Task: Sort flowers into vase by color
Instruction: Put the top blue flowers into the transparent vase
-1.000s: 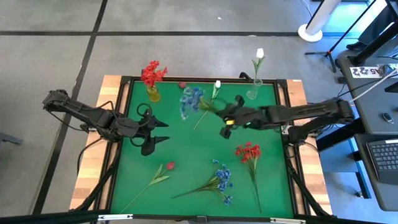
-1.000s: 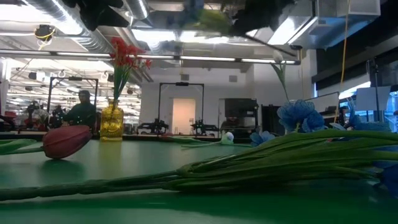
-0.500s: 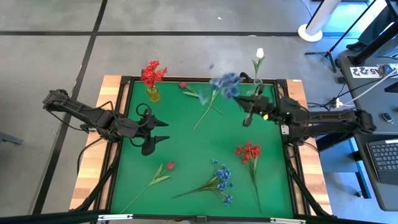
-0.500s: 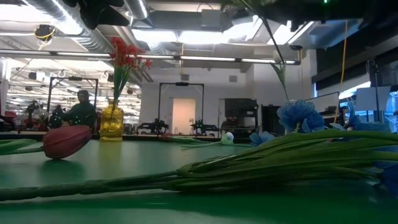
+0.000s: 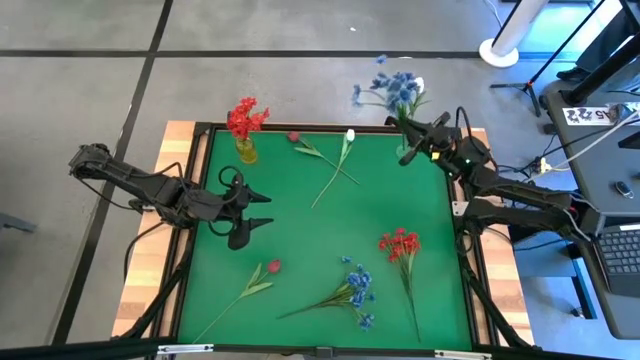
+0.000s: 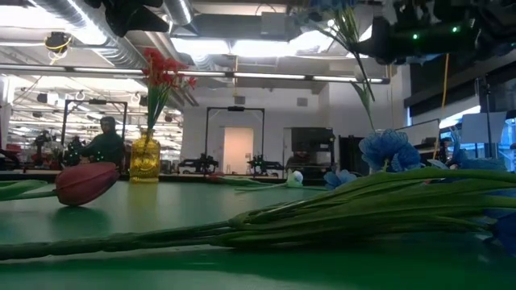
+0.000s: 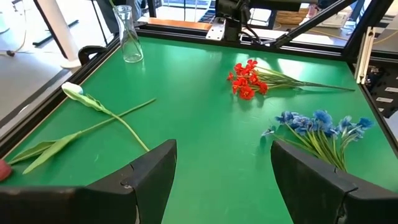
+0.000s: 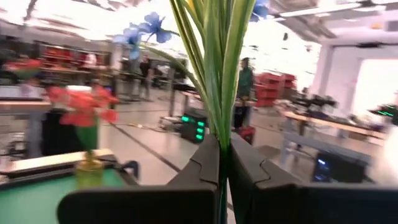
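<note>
My right gripper [image 5: 410, 138] is raised over the table's far right corner, shut on a blue blossom cluster flower [image 5: 390, 88]. It also shows at the top of the low view [image 6: 379, 36]. Beside it stands a clear vase [image 7: 130, 43] with a white tulip [image 5: 418, 85]. A yellow vase [image 5: 246, 151] at the far left holds red blossoms [image 5: 243, 117]. My left gripper [image 5: 262, 211] hovers open over the table's left part. On the cloth lie a white tulip [image 5: 349, 136], a red-pink tulip [image 5: 294, 137], a red cluster [image 5: 399, 244], a blue cluster [image 5: 357, 290] and another red-pink tulip [image 5: 272, 266]. My right gripper pinches the blue flower's bundle of green stems [image 8: 219, 127] between its two fingers [image 8: 255, 171]. The flower is lifted clear of the table. Its stems run out beyond the fingertips, and the blossoms [image 8: 146, 28] stand past the table's far edge.
The green cloth is framed by a black rail [image 5: 460, 215] with wooden boards outside it. The white and red-pink tulips cross stems near the far edge. Bare cloth lies in the middle [image 5: 320, 235]. A person [image 6: 105, 145] sits in the room behind.
My right gripper has carried the blue flower from over the table's middle toward the far right corner and upward, turning so the blossoms now point past the far edge beside the clear vase. It stayed shut on the stems.
</note>
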Controlling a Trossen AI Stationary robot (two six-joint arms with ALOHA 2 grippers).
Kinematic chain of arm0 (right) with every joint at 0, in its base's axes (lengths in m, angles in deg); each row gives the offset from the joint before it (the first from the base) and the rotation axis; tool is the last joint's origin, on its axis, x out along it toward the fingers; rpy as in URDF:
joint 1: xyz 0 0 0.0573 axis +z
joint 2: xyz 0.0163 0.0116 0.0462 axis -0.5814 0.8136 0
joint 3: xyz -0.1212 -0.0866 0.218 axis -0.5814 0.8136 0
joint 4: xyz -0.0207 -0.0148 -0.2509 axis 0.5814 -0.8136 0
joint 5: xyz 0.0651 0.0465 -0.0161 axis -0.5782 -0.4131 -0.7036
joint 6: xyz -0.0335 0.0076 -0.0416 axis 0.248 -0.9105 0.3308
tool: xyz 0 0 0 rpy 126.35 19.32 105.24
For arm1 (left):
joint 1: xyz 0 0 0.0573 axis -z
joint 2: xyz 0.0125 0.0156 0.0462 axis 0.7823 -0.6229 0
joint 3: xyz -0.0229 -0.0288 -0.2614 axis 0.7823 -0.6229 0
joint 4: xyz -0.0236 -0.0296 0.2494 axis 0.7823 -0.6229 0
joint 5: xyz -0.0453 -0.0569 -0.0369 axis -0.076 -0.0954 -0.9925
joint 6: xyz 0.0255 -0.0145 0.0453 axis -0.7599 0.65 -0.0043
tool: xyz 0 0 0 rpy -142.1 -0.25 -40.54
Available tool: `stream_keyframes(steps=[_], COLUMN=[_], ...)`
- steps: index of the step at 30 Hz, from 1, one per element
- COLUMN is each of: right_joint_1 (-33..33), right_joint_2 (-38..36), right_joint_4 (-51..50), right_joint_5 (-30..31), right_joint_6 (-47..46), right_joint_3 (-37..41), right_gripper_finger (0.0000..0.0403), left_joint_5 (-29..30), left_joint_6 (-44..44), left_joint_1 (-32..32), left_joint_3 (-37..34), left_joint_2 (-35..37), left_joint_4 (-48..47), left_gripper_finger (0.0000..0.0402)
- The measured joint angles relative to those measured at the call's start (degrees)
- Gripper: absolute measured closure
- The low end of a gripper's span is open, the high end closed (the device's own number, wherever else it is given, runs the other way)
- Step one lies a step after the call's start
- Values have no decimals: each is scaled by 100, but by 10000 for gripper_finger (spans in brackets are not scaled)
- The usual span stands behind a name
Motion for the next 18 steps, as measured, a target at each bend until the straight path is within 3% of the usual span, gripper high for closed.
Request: stream_keyframes(steps=[7, 18], right_joint_1=[-988, -1973], right_joint_2=[0, 2], right_joint_4=[316, 1159], right_joint_5=[-333, -601], right_joint_6=[-250, -246], right_joint_3=[343, 824], right_gripper_finger=[394, 392], left_joint_5=[0, 0], left_joint_6=[0, 28], left_joint_1=[0, -2], left_joint_3=[0, 0], left_joint_2=[2, 2], left_joint_4=[6, 67], left_gripper_finger=[147, 147])
